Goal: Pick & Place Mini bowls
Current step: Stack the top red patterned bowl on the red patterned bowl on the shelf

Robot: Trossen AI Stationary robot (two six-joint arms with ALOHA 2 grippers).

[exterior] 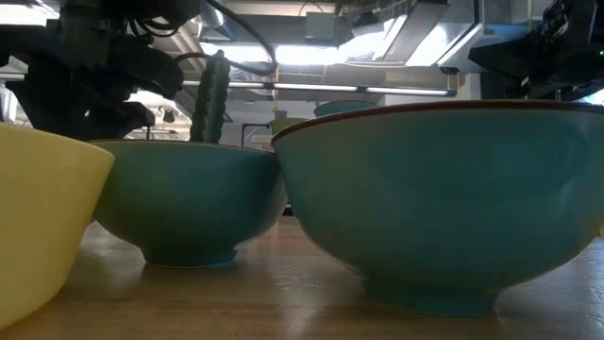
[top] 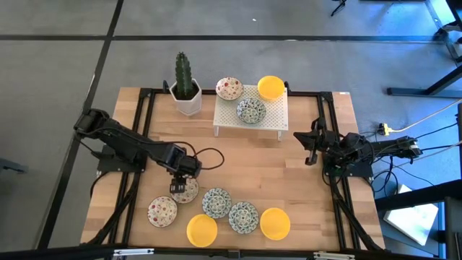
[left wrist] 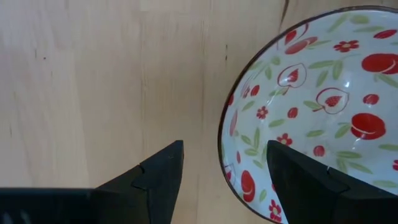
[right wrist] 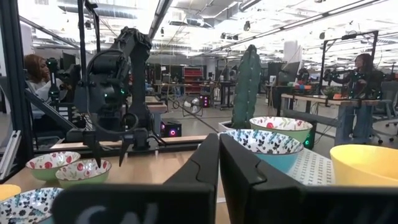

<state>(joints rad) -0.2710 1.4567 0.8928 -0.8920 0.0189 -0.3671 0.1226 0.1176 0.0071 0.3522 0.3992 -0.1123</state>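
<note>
Left gripper (top: 182, 189) poised over a red-floral mini bowl (top: 187, 190), grasp not yet closed.

Fingers set narrowly apart and empty; the left wrist view shows them straddling the bowl's rim, one inside, one over bare wood. The bowl sits near the tabletop's front-left, among six bowls clustered along the front edge; three more sit on or by the white rack (top: 278, 115) at the back. Judged step: pick. Next move calls for descending onto the rim and closing. Right gripper (top: 310, 148) waits at the right edge, fingers together.
</note>
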